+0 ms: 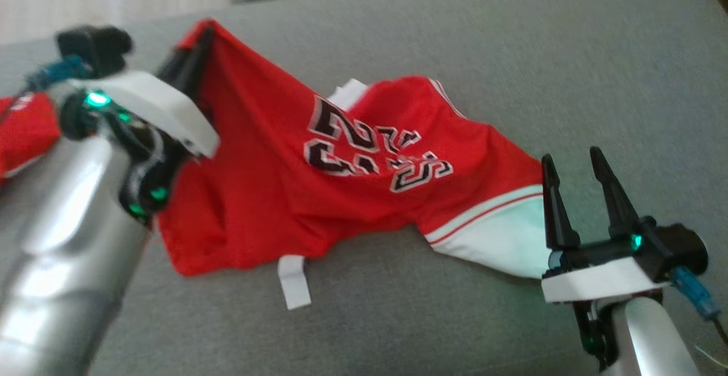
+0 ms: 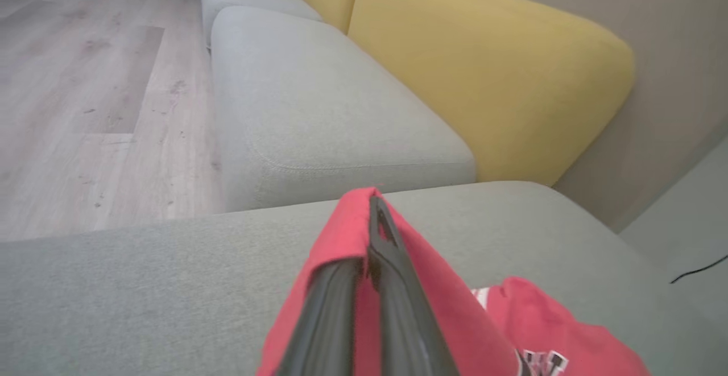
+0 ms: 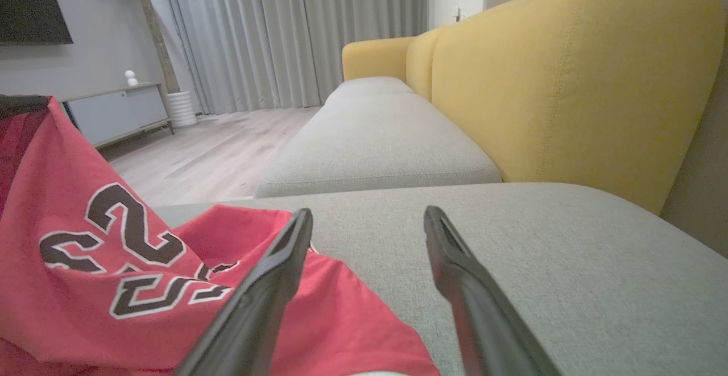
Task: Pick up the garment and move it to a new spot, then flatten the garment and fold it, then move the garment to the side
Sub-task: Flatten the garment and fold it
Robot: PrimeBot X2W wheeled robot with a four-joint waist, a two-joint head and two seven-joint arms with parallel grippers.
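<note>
Left tool [image 1: 206,34]: I've got it clenched on the garment [image 1: 273,194]'s raised corner.
Right tool [image 1: 571,157]: released, empty, just beside the white hem [image 1: 500,234], so it's nearer.
Long axis: runs tool to tool across the sofa [image 1: 512,52].

On the sofa seat [image 1: 512,52] the garment [image 1: 318,194] lies lengthwise, far left corner pinched up in the left gripper [image 1: 196,52]. At its right end sits the right gripper [image 1: 577,162]: one finger [image 3: 264,285] over cloth, other over bare seat. Beyond is a second cushion [image 2: 318,108], between floor [image 2: 85,108] and backrest [image 2: 489,80].
</note>
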